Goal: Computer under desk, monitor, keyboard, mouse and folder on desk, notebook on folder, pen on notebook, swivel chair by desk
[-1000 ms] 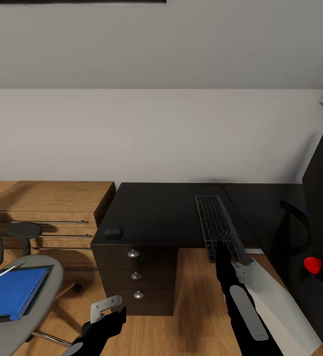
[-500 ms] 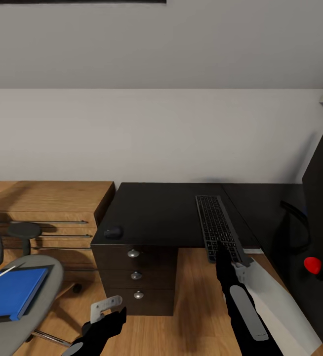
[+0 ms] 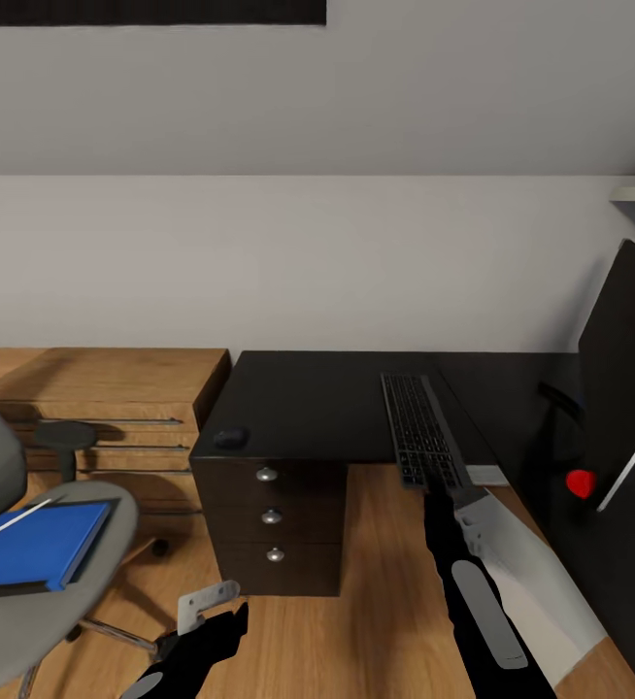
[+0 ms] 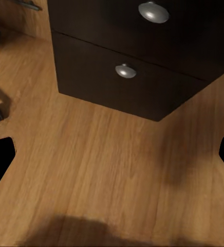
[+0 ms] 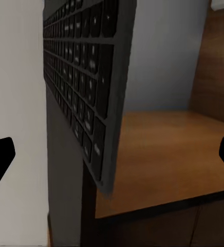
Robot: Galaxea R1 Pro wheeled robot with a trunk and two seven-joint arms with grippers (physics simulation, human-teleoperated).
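The right claw [image 3: 441, 490] stood open just short of the keyboard [image 3: 418, 428] on the table [image 3: 308, 403]. The mouse [image 3: 229, 438] lay at nine o'clock, well apart. The folder [image 3: 34, 544] was on the chair [image 3: 55, 602]; most steps remained.

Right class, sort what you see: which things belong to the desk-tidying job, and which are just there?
Job things:
desk
keyboard
mouse
folder
swivel chair
monitor

Just there:
wooden shelving counter
wooden floor

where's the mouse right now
In the head view the mouse sits on the desk near its front left corner, above the drawers, well left of the keyboard.
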